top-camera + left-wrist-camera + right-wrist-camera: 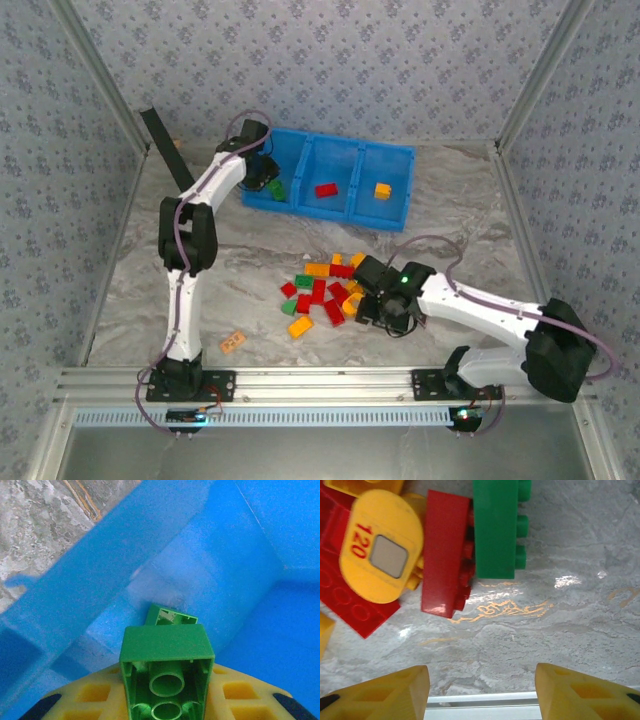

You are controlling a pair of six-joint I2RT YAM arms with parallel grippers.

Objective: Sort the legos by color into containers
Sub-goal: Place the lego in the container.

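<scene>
A glossy green brick [166,647], its hollow tubes showing underneath, is clamped in the left gripper [167,697] inside the leftmost compartment of the smooth blue bin [402,172]. The right gripper [482,690] hangs spread over the grey marbled table [470,230] beside the loose legos [322,292]. Floral-papered walls [330,60] surround the table.

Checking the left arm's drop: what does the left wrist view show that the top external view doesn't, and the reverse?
Left wrist: the held green brick from its hollow underside, a second green brick beyond it. Top external: a red brick and an orange brick elsewhere in the blue bin, plus the pile. Both: that bin under the left gripper.
</scene>
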